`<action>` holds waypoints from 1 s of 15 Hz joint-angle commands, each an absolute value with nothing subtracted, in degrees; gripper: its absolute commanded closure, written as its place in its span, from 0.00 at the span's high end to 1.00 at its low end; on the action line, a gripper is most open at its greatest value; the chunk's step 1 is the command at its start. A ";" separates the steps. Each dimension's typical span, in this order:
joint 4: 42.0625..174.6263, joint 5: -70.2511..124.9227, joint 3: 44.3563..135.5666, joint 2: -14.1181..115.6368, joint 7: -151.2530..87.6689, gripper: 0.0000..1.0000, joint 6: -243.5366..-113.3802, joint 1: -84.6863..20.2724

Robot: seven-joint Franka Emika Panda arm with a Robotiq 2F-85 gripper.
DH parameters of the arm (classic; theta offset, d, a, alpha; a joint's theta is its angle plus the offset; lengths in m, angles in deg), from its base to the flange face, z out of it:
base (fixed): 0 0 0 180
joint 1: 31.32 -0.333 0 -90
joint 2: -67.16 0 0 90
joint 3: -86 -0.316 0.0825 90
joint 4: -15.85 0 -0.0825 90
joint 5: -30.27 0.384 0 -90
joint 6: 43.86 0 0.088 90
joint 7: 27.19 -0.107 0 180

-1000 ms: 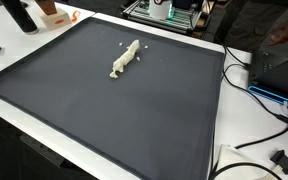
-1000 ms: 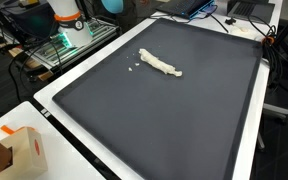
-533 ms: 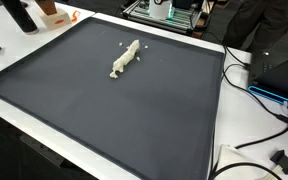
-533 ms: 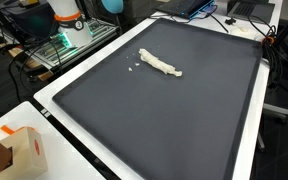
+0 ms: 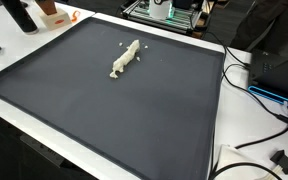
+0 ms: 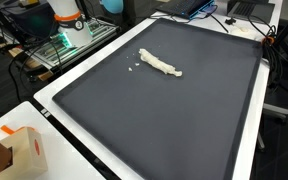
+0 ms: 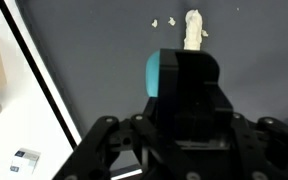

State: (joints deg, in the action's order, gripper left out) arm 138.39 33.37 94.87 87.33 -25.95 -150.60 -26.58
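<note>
A small whitish twisted piece, like a scrap of cloth or dough (image 5: 125, 59) (image 6: 160, 64), lies on a large dark grey mat (image 5: 114, 110) (image 6: 174, 120), toward its far side in both exterior views. Tiny white crumbs (image 7: 162, 22) sit beside it. In the wrist view the piece (image 7: 193, 30) shows at the top, beyond the black gripper body (image 7: 189, 110) and the teal object the gripper holds. The body fills the lower half and hides the fingertips. The gripper hangs above the mat, apart from the piece. No arm link shows over the mat in the exterior views.
The mat lies on a white table (image 6: 59, 115). An orange-and-white box (image 6: 19, 150) (image 5: 54, 12) stands off the mat's corner. Cables (image 5: 264, 100) and a black part (image 5: 282, 158) lie along one side. A rack with green lights (image 6: 69, 40) stands behind the table.
</note>
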 commanded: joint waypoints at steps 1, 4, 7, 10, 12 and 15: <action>138.25 33.58 94.35 87.25 -25.75 0.50 -150.47 -25.95; 138.25 33.58 94.35 87.24 -25.75 0.50 -150.47 -25.95; 138.25 33.58 94.35 87.24 -25.75 0.25 -150.47 -25.95; 136.98 40.83 98.47 82.87 -13.08 0.25 -148.59 -27.41; 137.82 45.47 100.12 80.32 -4.90 0.25 -150.41 -27.44; 137.72 53.36 102.06 75.49 7.45 0.25 -150.35 -26.92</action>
State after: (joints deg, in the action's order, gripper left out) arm 138.34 46.52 99.89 79.97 -2.72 -150.11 -26.73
